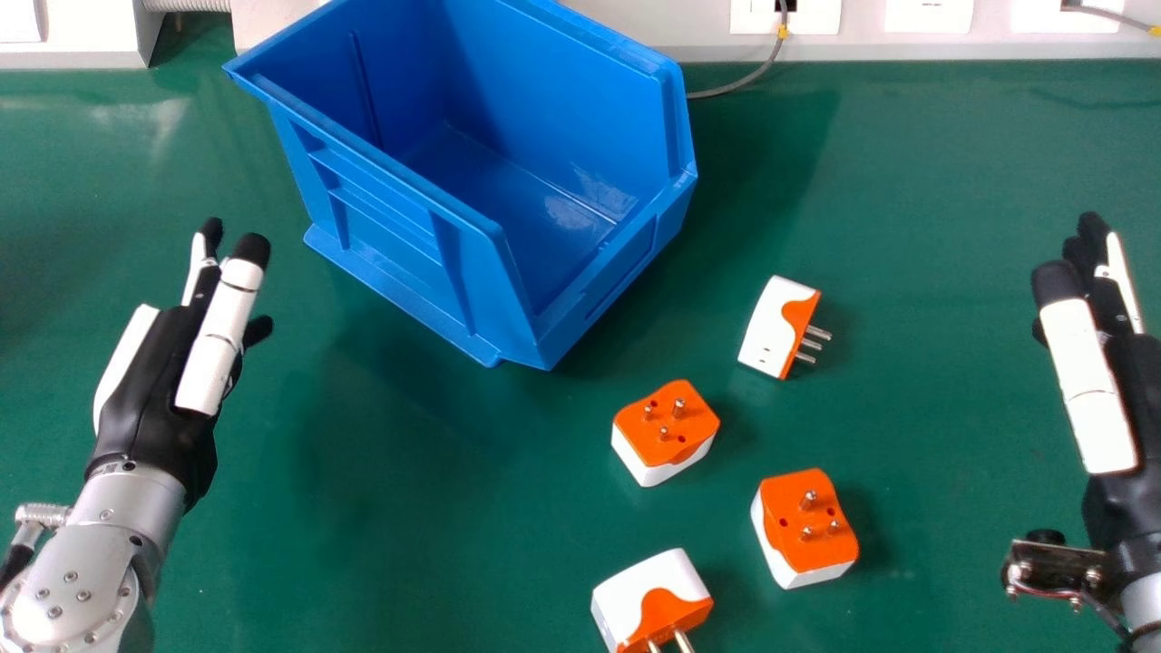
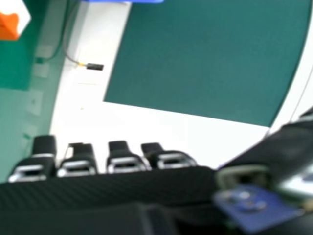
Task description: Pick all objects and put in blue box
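Work stands at its start, we judge: four white-and-orange plastic plug adapters [image 1: 651, 446] lie on the green tabletop [image 1: 916, 227] outside the open blue plastic box [image 1: 580, 82], all left to place, our left robot hand [image 1: 150, 408] and right robot hand [image 1: 1088, 385] straight-fingered, empty.

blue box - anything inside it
The blue box shows bare floor and inner walls, with no adapter on them; the low corner behind its near side wall is hidden.
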Controlling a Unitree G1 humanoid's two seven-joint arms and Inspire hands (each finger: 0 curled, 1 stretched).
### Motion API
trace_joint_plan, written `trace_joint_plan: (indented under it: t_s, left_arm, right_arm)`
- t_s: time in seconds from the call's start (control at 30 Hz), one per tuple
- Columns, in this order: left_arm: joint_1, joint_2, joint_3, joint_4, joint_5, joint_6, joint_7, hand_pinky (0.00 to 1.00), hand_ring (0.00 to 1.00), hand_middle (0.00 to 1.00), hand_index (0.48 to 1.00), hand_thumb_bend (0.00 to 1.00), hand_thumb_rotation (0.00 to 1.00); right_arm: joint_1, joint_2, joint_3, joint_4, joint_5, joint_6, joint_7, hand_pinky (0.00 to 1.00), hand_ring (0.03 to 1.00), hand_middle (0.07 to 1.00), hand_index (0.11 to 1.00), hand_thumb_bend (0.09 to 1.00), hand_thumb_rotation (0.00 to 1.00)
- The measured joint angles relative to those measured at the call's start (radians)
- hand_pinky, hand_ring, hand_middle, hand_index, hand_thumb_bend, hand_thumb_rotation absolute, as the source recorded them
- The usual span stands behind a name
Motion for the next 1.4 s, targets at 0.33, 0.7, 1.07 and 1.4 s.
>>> trace_joint_plan:
  t_s: [0.33,0.7,1.07,1.4]
  left_arm:
    - [-0.014,-0.030,0.032,0.092,-0.064,-0.190,-0.017,0.99,1.00,1.00,1.000,0.58,1.00]
    - [0.134,-0.024,0.051,0.075,-0.102,-0.333,-0.115,0.99,1.00,1.00,1.000,0.63,1.00]
    - [0.176,-0.050,0.041,0.035,-0.040,-0.433,-0.051,0.96,1.00,1.00,1.000,0.65,1.00]
    - [0.181,-0.050,0.027,0.044,-0.004,-0.454,-0.033,0.95,0.99,1.00,1.000,0.66,1.00]
  right_arm:
    - [0.002,0.000,0.002,0.000,-0.002,-0.002,-0.001,0.93,1.000,1.000,1.000,0.485,1.00]
    - [0.035,0.012,0.024,-0.002,-0.023,-0.028,-0.022,0.94,1.000,1.000,1.000,0.494,1.00]
    - [0.056,-0.008,0.056,-0.002,-0.162,-0.069,-0.048,0.96,1.000,1.000,1.000,0.551,1.00]
    - [-0.014,-0.101,0.120,0.019,-0.381,-0.074,-0.060,0.94,1.000,1.000,1.000,0.544,0.96]
